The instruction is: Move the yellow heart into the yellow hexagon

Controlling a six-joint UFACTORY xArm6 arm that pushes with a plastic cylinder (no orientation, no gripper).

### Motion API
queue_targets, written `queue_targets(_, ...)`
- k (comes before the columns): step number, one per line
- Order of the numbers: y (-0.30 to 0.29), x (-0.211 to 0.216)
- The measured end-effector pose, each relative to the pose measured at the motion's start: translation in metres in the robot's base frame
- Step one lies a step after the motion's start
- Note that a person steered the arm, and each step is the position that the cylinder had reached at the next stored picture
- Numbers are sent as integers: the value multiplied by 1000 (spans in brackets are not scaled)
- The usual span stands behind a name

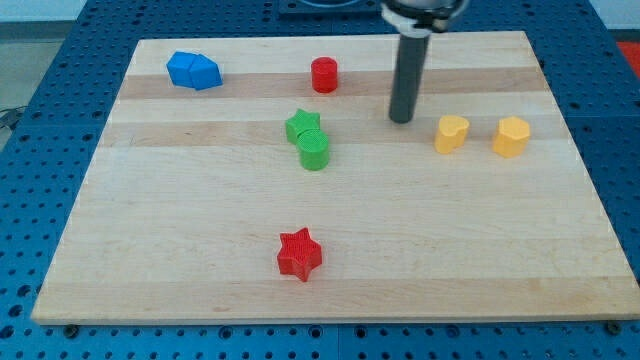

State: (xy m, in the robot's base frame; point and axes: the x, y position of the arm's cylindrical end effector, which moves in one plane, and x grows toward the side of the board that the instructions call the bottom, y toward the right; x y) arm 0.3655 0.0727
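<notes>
The yellow heart [451,133] lies on the wooden board at the view's right. The yellow hexagon [511,136] lies just to its right, with a small gap between them. My tip [401,120] rests on the board a short way to the left of the yellow heart and slightly above it, not touching it. The dark rod rises from the tip to the view's top.
A green star [303,127] and a green cylinder [314,152] touch each other near the centre. A red cylinder [324,75] sits at the top centre, a blue block [193,70] at the top left, a red star [299,254] at the bottom centre.
</notes>
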Motion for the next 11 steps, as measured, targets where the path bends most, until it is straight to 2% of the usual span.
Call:
queue_targets(1,-6,29)
queue_targets(2,4,38)
queue_targets(8,113,38)
queue_targets(9,110,38)
queue_targets(11,1,-26)
